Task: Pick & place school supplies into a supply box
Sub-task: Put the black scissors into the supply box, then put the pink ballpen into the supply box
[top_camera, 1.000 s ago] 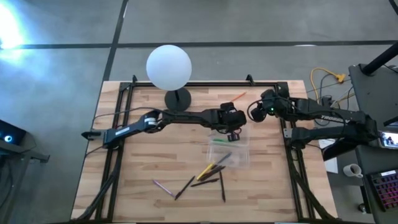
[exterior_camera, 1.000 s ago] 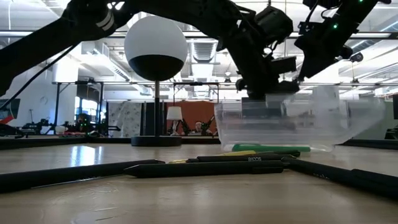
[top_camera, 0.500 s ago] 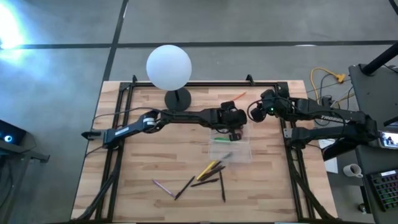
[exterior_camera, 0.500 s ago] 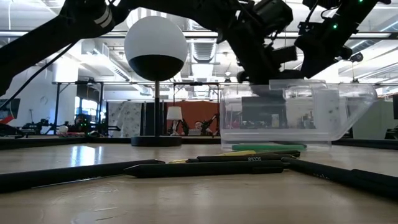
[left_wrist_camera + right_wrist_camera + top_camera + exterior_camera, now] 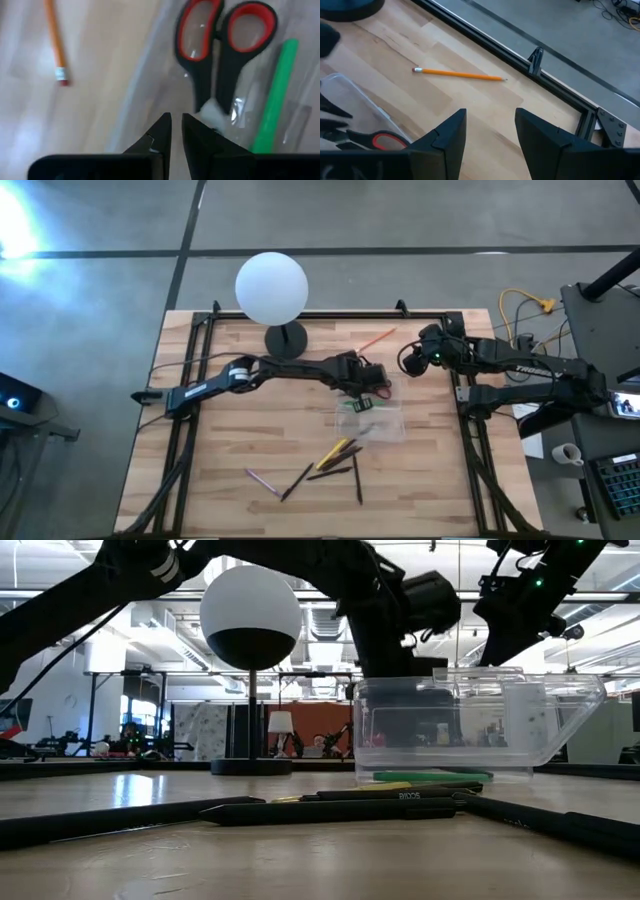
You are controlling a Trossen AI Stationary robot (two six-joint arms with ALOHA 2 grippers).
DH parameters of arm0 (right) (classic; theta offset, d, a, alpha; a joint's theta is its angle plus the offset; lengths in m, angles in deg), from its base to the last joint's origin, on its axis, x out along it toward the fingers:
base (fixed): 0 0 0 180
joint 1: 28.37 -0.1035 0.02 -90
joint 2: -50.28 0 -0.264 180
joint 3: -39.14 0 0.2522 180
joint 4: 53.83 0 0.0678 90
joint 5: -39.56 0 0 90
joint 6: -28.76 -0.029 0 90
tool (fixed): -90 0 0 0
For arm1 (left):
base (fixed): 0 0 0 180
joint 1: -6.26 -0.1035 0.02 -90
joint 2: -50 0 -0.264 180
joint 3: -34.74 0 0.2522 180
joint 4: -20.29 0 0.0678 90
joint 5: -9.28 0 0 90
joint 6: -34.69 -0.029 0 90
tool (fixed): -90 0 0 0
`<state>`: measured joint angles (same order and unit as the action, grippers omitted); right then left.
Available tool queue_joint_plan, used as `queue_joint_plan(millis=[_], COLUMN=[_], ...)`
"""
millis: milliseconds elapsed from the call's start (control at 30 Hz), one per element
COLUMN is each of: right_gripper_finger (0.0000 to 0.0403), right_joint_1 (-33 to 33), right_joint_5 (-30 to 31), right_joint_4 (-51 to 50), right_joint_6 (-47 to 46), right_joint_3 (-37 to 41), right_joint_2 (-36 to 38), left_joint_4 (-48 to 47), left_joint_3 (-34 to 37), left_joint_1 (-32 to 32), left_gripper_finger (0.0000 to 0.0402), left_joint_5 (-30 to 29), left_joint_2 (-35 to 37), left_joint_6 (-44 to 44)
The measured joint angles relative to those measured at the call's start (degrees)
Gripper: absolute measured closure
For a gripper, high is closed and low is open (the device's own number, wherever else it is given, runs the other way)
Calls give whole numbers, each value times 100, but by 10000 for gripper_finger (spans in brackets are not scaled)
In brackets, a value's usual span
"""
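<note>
High view straight down on whole desk (image 5: pixel 230 430); low view level at desk height; wrist views close, angled down; both share orange pencil (image 5: pixel 459 74), scissors (image 5: pixel 220 55).

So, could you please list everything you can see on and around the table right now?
Supply box: one, clear, table centre-right.
Scissors: one, red-handled, in the box.
Marker: one, green, in the box.
Pencil: one, orange, far right of table.
Pencils and pens: several, yellow, pink, dark, scattered at near side.
Globe lamp: one, white, black base, far edge.
Left gripper: shut, empty, over the box.
Right gripper: open, waiting at far right.
</note>
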<state>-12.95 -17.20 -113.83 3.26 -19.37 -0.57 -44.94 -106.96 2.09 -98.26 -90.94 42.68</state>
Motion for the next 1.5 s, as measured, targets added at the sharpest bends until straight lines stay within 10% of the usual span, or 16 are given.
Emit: queue_joint_plan(millis=[867,1233,1500], right_gripper_finger=[243,243,243], right_joint_1=[-22,-26,-26], right_joint_5=[-278,-2970,-3398], right_joint_4=[-295,917,1308], right_joint_6=[-257,263,-111], right_joint_3=[-383,-123,625], right_joint_2=[77,1037,2251], left_joint_4=[546,2871,5175], left_joint_3=[696,3684,6213], left_joint_1=[-2,1,34], left_gripper_finger=[372,372,372], left_joint_5=[-381,8,81], left_joint_2=[1582,3405,5081], left_joint_6=[360,1344,1816])
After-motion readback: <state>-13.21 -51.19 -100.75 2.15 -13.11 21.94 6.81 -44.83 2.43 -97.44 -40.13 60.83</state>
